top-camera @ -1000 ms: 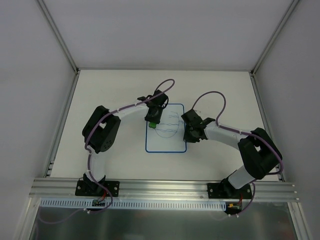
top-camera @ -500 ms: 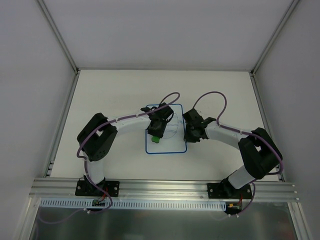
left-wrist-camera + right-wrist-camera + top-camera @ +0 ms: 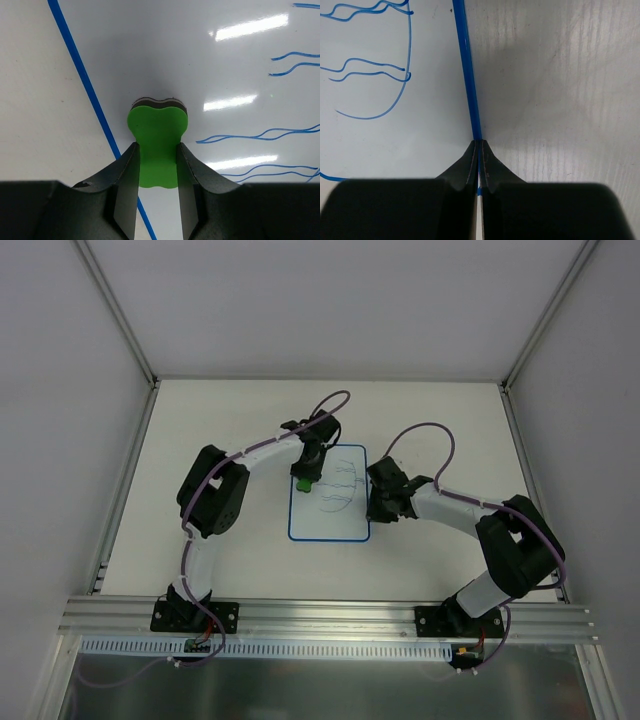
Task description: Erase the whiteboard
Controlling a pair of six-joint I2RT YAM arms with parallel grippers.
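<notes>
The whiteboard lies flat at the table's middle, with blue wavy scribbles on its far half. My left gripper is shut on a small green block and holds it on the board's far left part. In the left wrist view the block sits pressed on the white surface, just right of the blue border, with scribbles to its right. My right gripper is shut, its tips resting on the board's right border.
The bare white table surrounds the board and shows in the right wrist view. Grey walls enclose it on three sides. An aluminium rail runs along the near edge by the arm bases.
My left gripper swept the green block toward the near part of the board, then back to the far left part. The right gripper stayed at the right border.
</notes>
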